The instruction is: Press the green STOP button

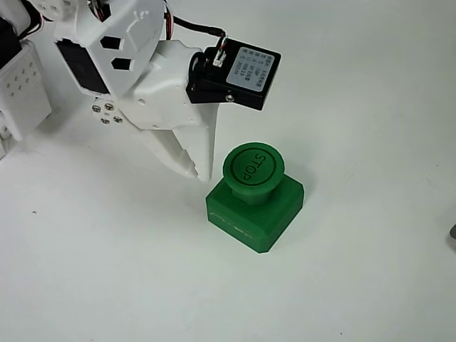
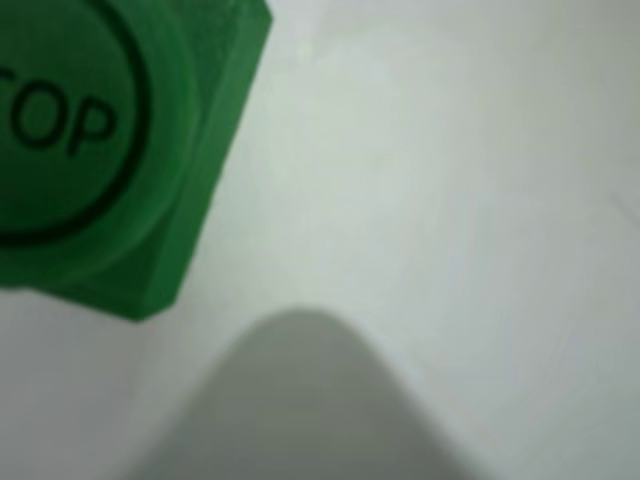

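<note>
Hovering just left of the round green plastic STOP button (image 1: 254,168) on its square base in the fixed view, the white two-finger gripper (image 1: 197,171), fingers together and empty, hasn't pressed it yet.

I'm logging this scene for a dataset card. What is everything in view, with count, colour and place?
green STOP button: one, green round cap marked STOP on a square green base, right of centre in the fixed view; upper left corner in the wrist view.
table: one, white, under everything.
dark object: one, a sliver at the right edge of the fixed view, too little to identify.
arm: one, white with a black motor carrying a label, upper left in the fixed view.
gripper: one, white, fingers together and pointing down, tips just left of the button's cap, beside it rather than over it.
</note>
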Robot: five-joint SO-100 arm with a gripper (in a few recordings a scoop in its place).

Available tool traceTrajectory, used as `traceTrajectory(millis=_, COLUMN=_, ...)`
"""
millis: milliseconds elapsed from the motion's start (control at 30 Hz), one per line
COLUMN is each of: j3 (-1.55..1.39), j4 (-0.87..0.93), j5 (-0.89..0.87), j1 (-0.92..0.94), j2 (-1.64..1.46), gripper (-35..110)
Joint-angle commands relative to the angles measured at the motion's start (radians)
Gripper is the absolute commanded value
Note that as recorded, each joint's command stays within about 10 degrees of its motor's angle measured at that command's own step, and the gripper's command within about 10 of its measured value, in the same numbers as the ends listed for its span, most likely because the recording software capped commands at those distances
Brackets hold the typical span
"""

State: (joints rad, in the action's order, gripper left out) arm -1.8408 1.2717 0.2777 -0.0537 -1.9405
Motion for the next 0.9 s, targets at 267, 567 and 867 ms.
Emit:
traceTrajectory(millis=267, j3=0.086, j4=0.014, j5=0.012, j1=-0.049, j2=0.009, gripper=0)
traceTrajectory(millis=567, j3=0.236, j4=0.043, j5=0.012, j1=-0.094, j2=0.150, gripper=0)
traceTrajectory(millis=867, j3=0.302, j4=0.083, j5=0.015, j1=-0.118, j2=0.189, gripper=0)
